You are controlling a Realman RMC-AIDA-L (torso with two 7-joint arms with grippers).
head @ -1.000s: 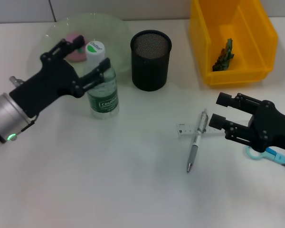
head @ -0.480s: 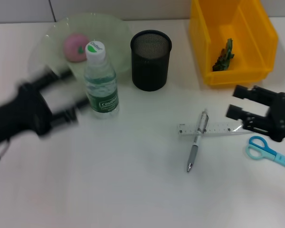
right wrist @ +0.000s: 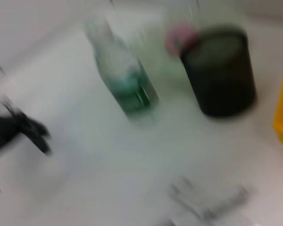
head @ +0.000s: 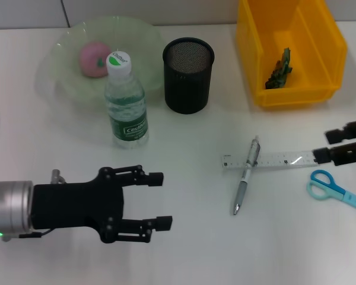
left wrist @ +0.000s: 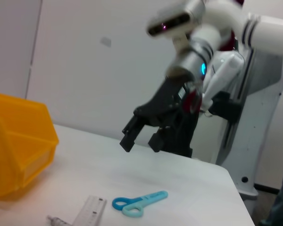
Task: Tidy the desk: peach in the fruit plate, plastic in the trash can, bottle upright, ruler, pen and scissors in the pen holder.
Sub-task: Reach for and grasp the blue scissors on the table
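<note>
Black and empty, the right tool [head: 338,145] stands at the right edge of the counter [head: 184,249], its two fingers apart with nothing between them; the left wrist view shows the same gap from the other side. Just beside its fingertips ends the clear ruler [head: 270,160], whose long axis runs across the counter, pointing from the tool toward the middle. The pen [head: 245,176] lies over the ruler's far end, crossing it and touching it, with its tip toward the robot. The blue scissors [head: 337,191] lie near the right tool too, a little closer to the robot, apart from the ruler.

The left tool [head: 157,199] hangs low on the other side, its fingers wide and holding nothing, well apart from all three.

I judge the right arm is the nearer one for ruler, pen and scissors, and the pen holder [head: 188,75] lies beyond them, toward the back. The bottle [head: 126,105] stands upright, the peach [head: 94,58] sits in the fruit plate [head: 65,89], and a green scrap lies in the yellow bin [head: 291,47].
</note>
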